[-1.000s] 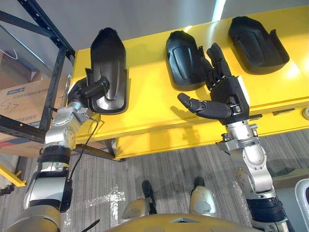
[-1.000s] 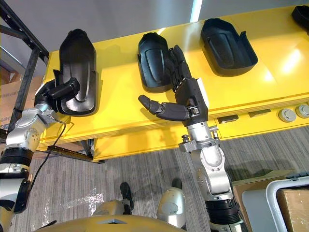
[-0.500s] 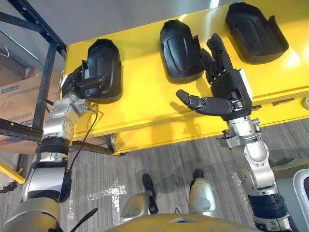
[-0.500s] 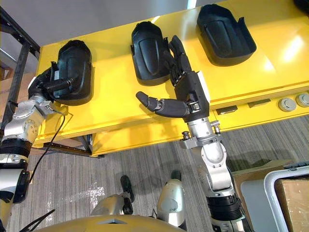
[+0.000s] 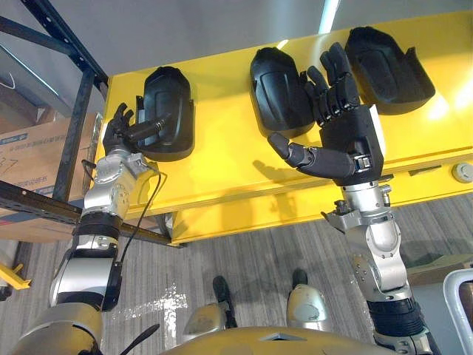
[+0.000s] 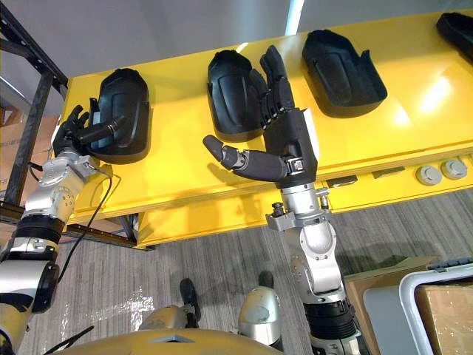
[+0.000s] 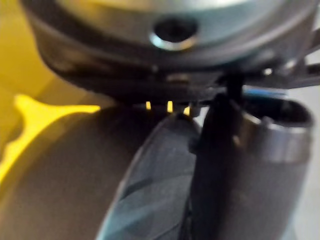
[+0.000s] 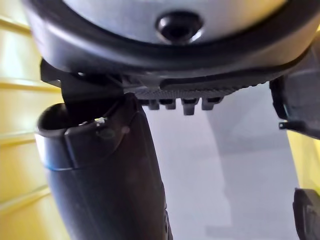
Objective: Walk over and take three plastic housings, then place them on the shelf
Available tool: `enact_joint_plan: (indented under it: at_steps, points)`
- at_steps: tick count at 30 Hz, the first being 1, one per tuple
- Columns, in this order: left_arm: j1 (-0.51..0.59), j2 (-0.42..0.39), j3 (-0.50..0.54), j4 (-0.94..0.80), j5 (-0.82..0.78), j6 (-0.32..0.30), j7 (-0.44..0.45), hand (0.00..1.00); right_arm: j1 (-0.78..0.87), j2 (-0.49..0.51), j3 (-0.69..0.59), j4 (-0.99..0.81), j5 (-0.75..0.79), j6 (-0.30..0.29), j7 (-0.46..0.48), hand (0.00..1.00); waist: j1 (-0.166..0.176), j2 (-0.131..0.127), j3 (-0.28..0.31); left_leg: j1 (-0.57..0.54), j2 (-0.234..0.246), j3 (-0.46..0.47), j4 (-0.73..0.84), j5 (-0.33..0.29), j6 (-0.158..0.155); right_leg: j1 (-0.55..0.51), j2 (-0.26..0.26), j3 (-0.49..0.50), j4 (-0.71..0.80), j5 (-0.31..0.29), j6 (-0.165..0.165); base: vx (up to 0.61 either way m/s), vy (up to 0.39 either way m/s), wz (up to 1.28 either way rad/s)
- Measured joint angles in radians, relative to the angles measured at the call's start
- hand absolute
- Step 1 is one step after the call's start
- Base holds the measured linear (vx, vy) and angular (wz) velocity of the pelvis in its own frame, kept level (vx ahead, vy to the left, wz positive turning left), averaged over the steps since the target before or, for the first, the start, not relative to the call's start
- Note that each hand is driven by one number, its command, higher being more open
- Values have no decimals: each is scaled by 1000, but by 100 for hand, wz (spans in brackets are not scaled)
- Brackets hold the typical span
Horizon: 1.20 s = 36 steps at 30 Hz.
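Three black plastic housings lie in a row on the yellow shelf [image 5: 222, 163]: a left one [image 5: 166, 111], a middle one [image 5: 277, 89] and a right one [image 5: 388, 66]. My left hand [image 5: 120, 137] is at the left housing's near left edge, open, fingers spread beside it and the thumb lying across its rim. My right hand [image 5: 347, 137] is raised in front of the middle and right housings, open, with fingers straight, thumb stuck out to the left and nothing in it. A fourth housing [image 6: 458, 29] shows at the far right.
A dark metal rack [image 5: 74, 111] stands left of the shelf, with a cardboard box [image 5: 37, 155] behind it. Round silver fittings [image 6: 429, 174] sit on a lower shelf at the right. A white-rimmed bin [image 6: 443, 296] with a box stands on the floor at lower right.
My left hand, curled on the left housing a second ago, has opened; the housing now lies flat on the shelf. The right hand has stayed open and raised. The camera has shifted a little.
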Motion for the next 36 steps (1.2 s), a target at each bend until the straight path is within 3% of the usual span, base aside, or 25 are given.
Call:
enact_joint_plan:
  at_steps: [5,9,17,23,29,32,36]
  points:
    - [35,-7,-9,-42,91,15,-9,100,-2,35,22,0,0,-20,-11,100,3,-26,-37,10,5,-3,-1,0,0,51,16,-14,-84,42,-2,1,15,2]
    - [67,-8,-8,-87,106,41,-25,100,-2,34,47,11,-1,-29,-30,100,5,-26,-58,10,8,-5,-5,2,3,70,24,-20,-122,63,-7,-51,15,2]
    - [162,16,12,-314,261,53,-71,100,42,32,52,81,-16,-31,-86,100,41,-1,-126,5,12,-41,-6,10,2,103,31,-63,-148,70,-9,-16,1,12]
    - [231,48,91,-442,301,9,-75,100,67,29,58,99,-38,-29,-99,100,66,15,-153,5,13,-57,-6,14,-1,115,33,-81,-150,69,-11,-9,-1,10]
    - [418,27,177,-770,328,-141,7,100,129,37,53,98,-63,-29,-126,100,81,-4,-186,-7,13,-64,-6,14,-1,112,32,-90,-154,66,-15,-3,0,4]
    - [576,-99,199,-1032,336,-254,18,100,170,73,32,94,-115,-29,-144,100,91,-9,-194,-7,13,-65,-6,12,-3,112,32,-91,-154,66,-15,0,0,0]
    - [752,-266,151,-1139,338,-341,-15,100,222,102,4,39,-198,-29,-176,100,90,-1,-205,-7,16,-62,-6,6,-6,118,36,-91,-167,67,-15,-18,-4,-1]
